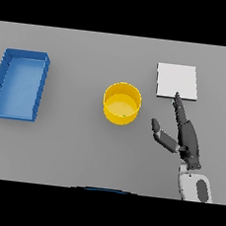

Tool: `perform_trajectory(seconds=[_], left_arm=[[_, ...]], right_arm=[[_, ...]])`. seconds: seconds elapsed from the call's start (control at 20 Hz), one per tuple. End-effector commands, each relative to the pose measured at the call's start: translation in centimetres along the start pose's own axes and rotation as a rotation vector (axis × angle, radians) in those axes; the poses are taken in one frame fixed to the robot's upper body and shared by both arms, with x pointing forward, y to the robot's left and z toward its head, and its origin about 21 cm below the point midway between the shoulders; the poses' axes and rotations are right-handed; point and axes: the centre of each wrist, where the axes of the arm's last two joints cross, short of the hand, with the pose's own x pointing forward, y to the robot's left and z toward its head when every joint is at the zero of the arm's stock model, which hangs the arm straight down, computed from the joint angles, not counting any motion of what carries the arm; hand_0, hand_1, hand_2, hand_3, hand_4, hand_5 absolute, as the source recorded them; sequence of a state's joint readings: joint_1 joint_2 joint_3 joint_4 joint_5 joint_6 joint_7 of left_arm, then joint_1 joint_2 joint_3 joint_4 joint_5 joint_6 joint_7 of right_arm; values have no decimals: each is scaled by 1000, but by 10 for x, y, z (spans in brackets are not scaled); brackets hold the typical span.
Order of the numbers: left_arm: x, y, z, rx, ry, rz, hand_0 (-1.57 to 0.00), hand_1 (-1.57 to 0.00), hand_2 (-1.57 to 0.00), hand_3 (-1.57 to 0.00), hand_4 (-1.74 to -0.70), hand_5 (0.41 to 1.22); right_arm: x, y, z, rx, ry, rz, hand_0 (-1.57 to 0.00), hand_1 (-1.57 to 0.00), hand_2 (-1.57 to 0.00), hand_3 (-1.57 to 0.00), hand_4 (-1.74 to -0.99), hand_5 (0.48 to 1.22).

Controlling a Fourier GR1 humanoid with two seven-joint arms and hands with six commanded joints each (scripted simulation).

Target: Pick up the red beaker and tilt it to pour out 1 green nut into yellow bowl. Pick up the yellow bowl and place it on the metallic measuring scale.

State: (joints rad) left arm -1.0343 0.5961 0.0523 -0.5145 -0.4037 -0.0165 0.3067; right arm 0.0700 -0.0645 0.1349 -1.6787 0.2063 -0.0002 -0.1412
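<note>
Right hand (pixel 188 136) hovers open just right of the yellow bowl (pixel 122 103), fingers straight and pointing up the table, thumb splayed toward the bowl, holding nothing. Its fingertips reach the near edge of the pale square measuring scale (pixel 176 81). Far left sits a blue tray (pixel 4 77) on the grey table (pixel 76 150).

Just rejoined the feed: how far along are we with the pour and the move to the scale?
No red beaker shows, and I cannot tell whether a nut lies in the yellow bowl. The right hand is open beside the bowl, its fingertips reaching the measuring scale. The bowl sits on the table, so gripping and placing it remain.
</note>
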Motion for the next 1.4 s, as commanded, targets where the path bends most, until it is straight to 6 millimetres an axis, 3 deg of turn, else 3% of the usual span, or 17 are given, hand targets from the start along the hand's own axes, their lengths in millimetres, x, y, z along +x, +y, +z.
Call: perform_trajectory(seconds=[0.0, 0.2, 0.3, 0.5, 0.6, 0.65, 0.75, 0.9, 1.1, 1.35], left_arm=[[-15, -13, 4, -5, 11, 20, -1571, -1571, -1571, -1569, -1741, 1221], [-56, -46, 27, -17, 53, 98, -1571, -1571, -1571, -1570, -1741, 1221], [-66, -51, 38, -15, 70, 129, -1571, -1571, -1571, -1571, -1741, 1151], [-79, -60, 54, -23, 133, 158, -1571, -1571, -1571, -1571, -1741, 925], [-74, -58, 60, -42, 150, 158, -1571, -1571, -1526, -1525, -1521, 818], [-73, -54, 64, -87, 103, 138, -1469, -1344, -1276, -1318, -1369, 774], [-80, -44, 70, -172, 71, 161, -940, -860, -817, -843, -1126, 705], [-82, -44, 73, -255, 81, 106, -481, -440, -418, -431, -915, 651], [-85, -49, 69, -249, 122, -3, -196, -179, -170, -176, -813, 627], [-79, -54, 69, -212, 34, 26, -64, -58, -55, -57, -778, 633]], right_arm=[[2, 0, -3, 3, 1, -3, 1, 1, 1, 1, -1131, 669], [-2, 1, 3, 2, -8, 27, 1, 1, 1, 1, -1166, 676], [-1, -1, 3, 4, -14, 23, 1, 1, 1, 1, -1174, 676], [-2, -1, 2, -6, 3, 17, 1, 1, 1, 1, -1157, 671], [-4, -1, 2, 0, 6, 2, 1, 1, 1, 1, -1155, 670], [-4, -1, 1, 1, 3, 2, 1, 1, 1, 1, -1153, 670], [-2, -2, 3, -3, -1, 5, 1, 1, 1, 1, -1149, 670], [-2, -4, 0, -5, 4, 4, 1, 1, 1, 1, -1155, 670], [2, -2, 0, -6, -6, 36, 1, 1, 1, 1, -1157, 665], [4, 4, -1, -12, 45, 110, 1, 1, 1, 1, -1131, 631]])
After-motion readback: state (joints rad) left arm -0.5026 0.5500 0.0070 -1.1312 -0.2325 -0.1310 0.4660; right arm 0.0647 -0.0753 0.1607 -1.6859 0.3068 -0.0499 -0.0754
